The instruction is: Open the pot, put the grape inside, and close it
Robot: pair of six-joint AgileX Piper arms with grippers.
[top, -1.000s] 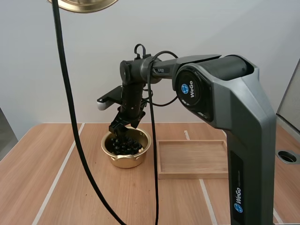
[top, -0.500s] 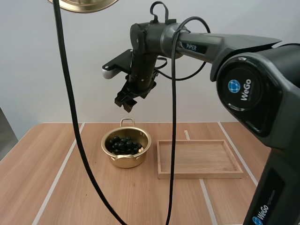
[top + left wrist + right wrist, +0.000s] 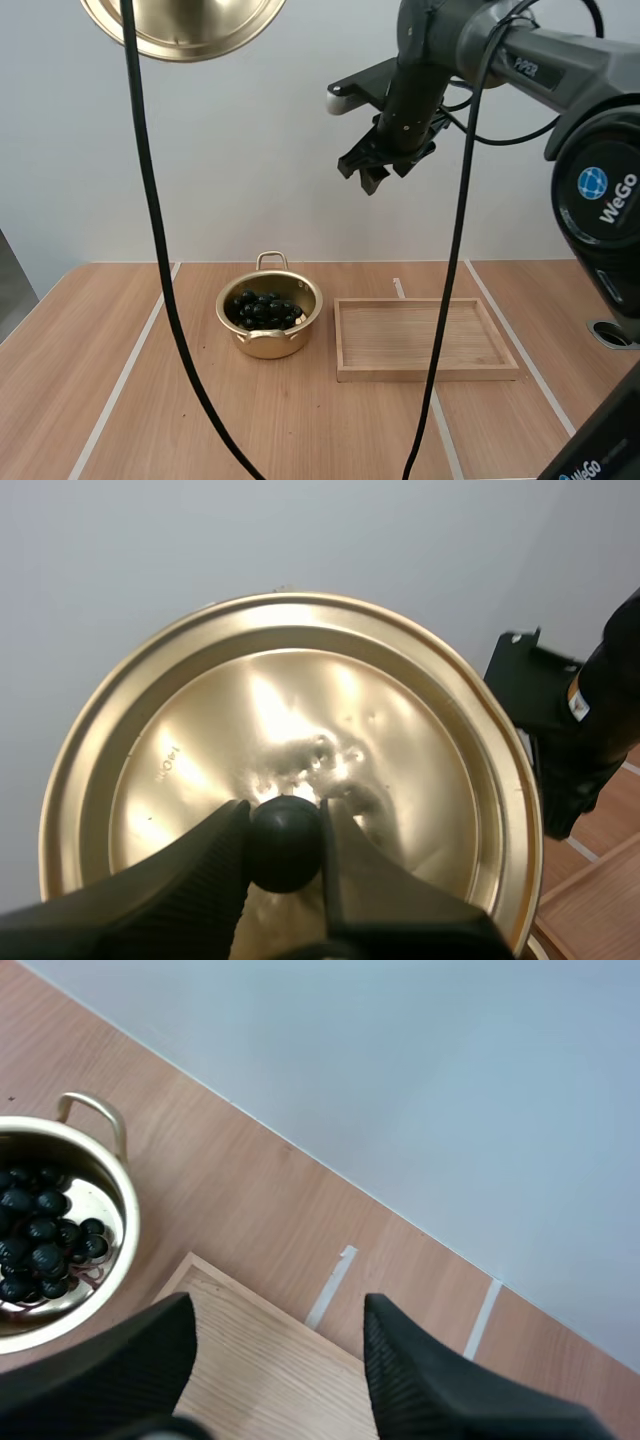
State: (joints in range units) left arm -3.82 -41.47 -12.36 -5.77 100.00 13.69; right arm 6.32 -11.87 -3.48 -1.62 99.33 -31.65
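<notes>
My left end effector (image 3: 285, 820) pinches the lid (image 3: 330, 700), likely light and slick, by its knob (image 3: 285, 846), the surest hold; my right end effector (image 3: 278, 1312) hangs open.

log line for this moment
left hand: shut on round gold metal lid, aloft | right hand: open, above wooden tray | dark grape bunch: inside gold metal pot

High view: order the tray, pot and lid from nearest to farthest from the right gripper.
From the open right gripper, high over the table:
1-2. tray, below it, and pot, below and to its left: too close to call.
3. lid, held up at far left, close to the camera, likely farthest.
</notes>
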